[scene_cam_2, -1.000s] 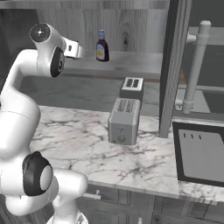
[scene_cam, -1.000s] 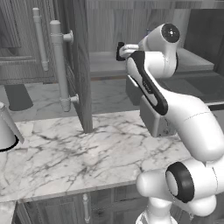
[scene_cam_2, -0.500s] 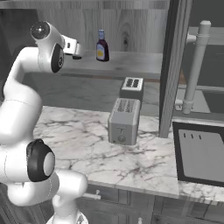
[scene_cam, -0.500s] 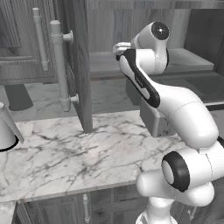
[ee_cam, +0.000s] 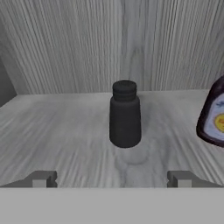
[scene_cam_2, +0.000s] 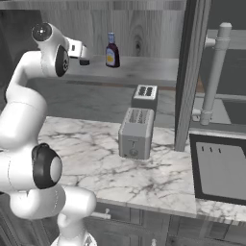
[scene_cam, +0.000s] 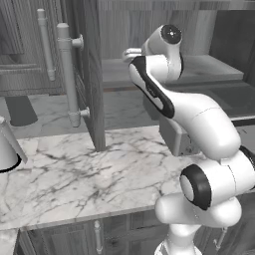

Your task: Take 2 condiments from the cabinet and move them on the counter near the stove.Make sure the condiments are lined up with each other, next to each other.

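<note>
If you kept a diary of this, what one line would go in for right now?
stage: reaching into cabinet | hand: open, empty, lined up on black shaker | sauce bottle: upright on shelf beside it | counter: no condiments yet

Sauce bottle upright on the cabinet shelf, black shaker just left, toaster on the marble surface.

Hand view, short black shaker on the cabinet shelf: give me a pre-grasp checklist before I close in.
1. Pincer open: ok.
2. Short black shaker bottle upright: ok.
3. Shaker centred between the finger tips: ok.
4. Tips around shaker: not ok, short of it.
5. Dark-brown sauce bottle with yellow label apart from shaker: ok.
6. Grey wood-grain cabinet door swung open: ok.
</note>
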You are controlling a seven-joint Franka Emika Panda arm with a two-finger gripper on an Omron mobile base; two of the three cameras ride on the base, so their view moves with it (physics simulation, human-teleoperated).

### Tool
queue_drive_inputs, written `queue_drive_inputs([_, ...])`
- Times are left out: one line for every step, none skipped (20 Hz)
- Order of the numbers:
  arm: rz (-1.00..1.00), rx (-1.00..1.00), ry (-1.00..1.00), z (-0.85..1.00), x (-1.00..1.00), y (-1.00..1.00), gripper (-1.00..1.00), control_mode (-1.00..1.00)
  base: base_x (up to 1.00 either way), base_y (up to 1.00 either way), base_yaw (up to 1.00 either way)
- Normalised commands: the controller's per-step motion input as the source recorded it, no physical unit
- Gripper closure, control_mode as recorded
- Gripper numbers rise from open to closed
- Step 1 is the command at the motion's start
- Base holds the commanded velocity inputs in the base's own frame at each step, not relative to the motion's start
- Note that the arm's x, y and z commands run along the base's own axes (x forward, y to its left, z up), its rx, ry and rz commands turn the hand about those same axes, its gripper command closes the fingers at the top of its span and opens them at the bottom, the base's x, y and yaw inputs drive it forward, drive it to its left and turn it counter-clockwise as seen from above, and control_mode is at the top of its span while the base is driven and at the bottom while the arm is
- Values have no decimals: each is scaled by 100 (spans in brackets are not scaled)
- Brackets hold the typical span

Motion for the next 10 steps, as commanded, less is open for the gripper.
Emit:
queue_drive_inputs([0,-1,0,0,11,0,-100,-100,0,0,0])
queue_drive_inputs([0,0,0,0,11,0,-100,-100,0,0,0])
queue_drive_inputs([0,0,0,0,9,0,-100,-100,0,0,0])
queue_drive_inputs([0,0,0,0,9,0,-100,-100,0,0,0])
queue_drive_inputs([0,0,0,0,6,0,-100,-100,0,0,0])
queue_drive_inputs([0,0,0,0,7,0,-100,-100,0,0,0])
queue_drive_inputs([0,0,0,0,9,0,-100,-100,0,0,0])
queue_drive_inputs([0,0,0,0,8,0,-100,-100,0,0,0])
queue_drive_inputs([0,0,0,0,11,0,-100,-100,0,0,0])
queue_drive_inputs([0,0,0,0,12,0,-100,-100,0,0,0])
